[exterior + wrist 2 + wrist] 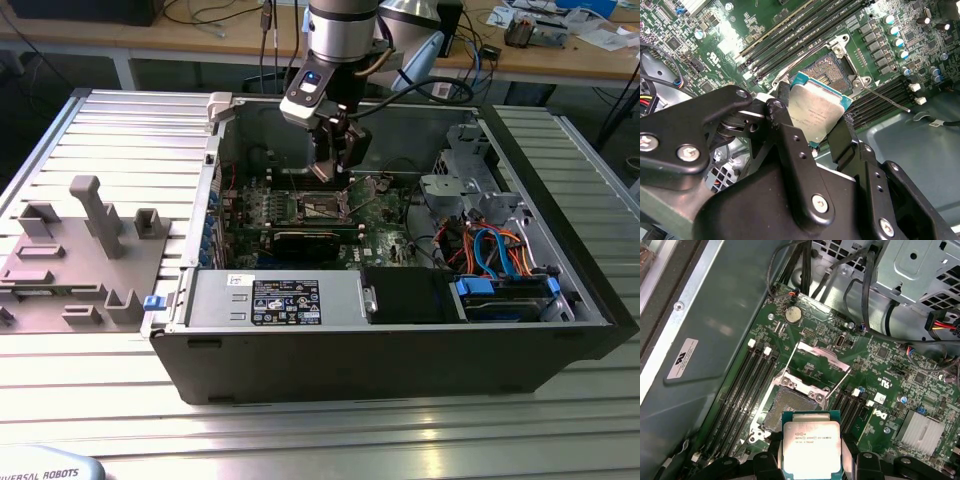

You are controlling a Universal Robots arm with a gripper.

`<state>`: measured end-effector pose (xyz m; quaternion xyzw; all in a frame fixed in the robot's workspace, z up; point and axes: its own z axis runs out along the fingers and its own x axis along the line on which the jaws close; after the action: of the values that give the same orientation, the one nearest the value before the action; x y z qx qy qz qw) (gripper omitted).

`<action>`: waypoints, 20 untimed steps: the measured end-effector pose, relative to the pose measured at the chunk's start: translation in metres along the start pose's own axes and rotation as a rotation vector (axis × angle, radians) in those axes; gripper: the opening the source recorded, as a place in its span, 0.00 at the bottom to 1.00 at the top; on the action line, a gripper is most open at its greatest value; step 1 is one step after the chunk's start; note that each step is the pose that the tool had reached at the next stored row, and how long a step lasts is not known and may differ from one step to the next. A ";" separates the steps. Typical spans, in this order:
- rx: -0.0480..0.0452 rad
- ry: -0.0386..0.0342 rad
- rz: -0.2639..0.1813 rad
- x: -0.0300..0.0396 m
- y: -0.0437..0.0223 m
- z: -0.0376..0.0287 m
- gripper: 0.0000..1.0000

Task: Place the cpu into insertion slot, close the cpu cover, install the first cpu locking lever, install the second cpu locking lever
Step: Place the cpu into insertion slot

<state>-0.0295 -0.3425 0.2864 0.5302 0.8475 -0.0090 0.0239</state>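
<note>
green motherboard [879,362] lies under dull-silver square cpu [811,447].

1. The cpu [811,446] has a smooth, dull silver metal top with a green edge.
2. The gripper [813,111] is matt black, and its screws are shiny metal.
3. The insertion slot [791,409] is dark and finely grained, with a bright metal rim.
4. The cpu cover [826,354] is thin shiny metal.
5. The circuit board [890,365] is green and slightly glossy.
6. The case wall [715,315] is grey matt metal.
</note>
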 end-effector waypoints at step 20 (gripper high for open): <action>0.0014 -0.0003 0.028 0.0000 0.0000 0.0006 0.55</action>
<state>-0.0295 -0.3425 0.2858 0.5418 0.8401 -0.0093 0.0238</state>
